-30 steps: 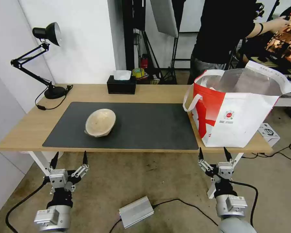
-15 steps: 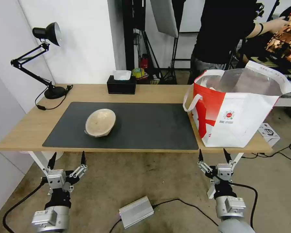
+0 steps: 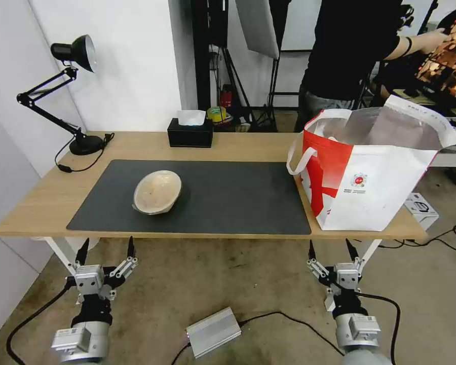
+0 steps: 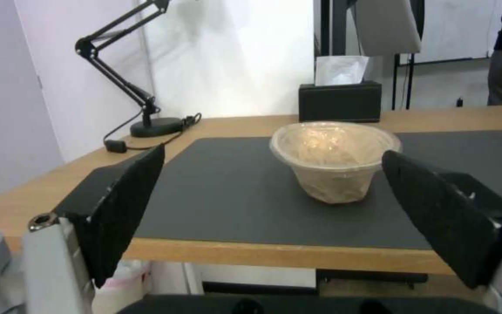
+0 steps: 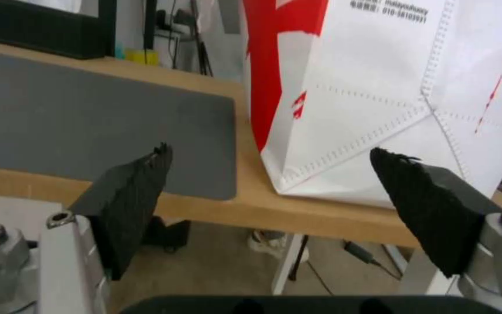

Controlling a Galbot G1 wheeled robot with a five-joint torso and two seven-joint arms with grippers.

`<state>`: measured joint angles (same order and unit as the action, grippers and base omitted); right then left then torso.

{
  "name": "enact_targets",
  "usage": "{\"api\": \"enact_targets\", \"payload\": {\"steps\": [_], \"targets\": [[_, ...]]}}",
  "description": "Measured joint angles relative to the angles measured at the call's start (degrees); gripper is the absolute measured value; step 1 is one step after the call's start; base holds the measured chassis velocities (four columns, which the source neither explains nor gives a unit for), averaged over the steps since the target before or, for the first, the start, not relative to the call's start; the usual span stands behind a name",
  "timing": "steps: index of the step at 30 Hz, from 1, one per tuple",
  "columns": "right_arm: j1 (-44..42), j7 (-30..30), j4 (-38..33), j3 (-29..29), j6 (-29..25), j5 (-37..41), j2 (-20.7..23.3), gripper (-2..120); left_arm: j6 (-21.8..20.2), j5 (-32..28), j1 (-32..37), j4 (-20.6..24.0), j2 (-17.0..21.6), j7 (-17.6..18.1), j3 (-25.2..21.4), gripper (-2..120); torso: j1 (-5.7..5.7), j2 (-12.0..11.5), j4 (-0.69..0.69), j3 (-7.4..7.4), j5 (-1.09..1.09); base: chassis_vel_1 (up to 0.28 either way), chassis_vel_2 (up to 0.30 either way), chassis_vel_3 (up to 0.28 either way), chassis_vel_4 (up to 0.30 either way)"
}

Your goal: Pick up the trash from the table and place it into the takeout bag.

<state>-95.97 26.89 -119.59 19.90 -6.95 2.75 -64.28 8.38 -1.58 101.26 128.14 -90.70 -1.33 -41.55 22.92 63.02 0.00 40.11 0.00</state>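
The left gripper [image 3: 105, 247] is in front of the near edge of the long light-wood table [image 3: 238, 144], its two black fingers [image 4: 124, 205] spread wide with nothing between them. In the left wrist view those fingers frame the shallow beige plastic bowl [image 4: 334, 159], which sits upright on the large dark grey rectangular mat [image 3: 197, 195], towards the mat's left half and well apart from the gripper. The right gripper [image 3: 330, 248] is also in front of the table edge on the robot's right, its fingers likewise parted and empty, just in front of the tall white-and-red takeout bag [image 3: 370, 172] that stands on the table's right end beside the mat, with its silver-lined mouth gaping upward.

The bowl looks thin-walled and light, with a crinkled film or lining inside; it will probably flex under a hard squeeze and could skid on the mat if nudged from one side. A good hold is likely across the rim, one finger inside and one outside the wall, with gentle closing force. Tilted, it may shed any residue.

A black tissue box [image 3: 190, 133] and a black desk lamp [image 3: 68, 91] stand at the far side of the table.
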Motion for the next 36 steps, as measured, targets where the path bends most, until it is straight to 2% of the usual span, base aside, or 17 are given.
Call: {"api": "enact_targets", "payload": {"steps": [21,36], "targets": [[0.3,0.0,1.7,-0.2,-0.6,0.3,0.1,89,0.0,-0.1,-0.1,-0.1,0.1,0.0,-0.1,100,0.00,0.0,0.00,0.00,0.00,0.000,0.000,0.000,0.000],[0.5,0.0,1.2,-0.2,-0.6,0.4,0.2,89,0.0,-0.5,0.3,1.8,0.6,0.0,-0.4,100,0.00,0.0,0.00,0.00,0.00,0.000,0.000,0.000,0.000]]}}
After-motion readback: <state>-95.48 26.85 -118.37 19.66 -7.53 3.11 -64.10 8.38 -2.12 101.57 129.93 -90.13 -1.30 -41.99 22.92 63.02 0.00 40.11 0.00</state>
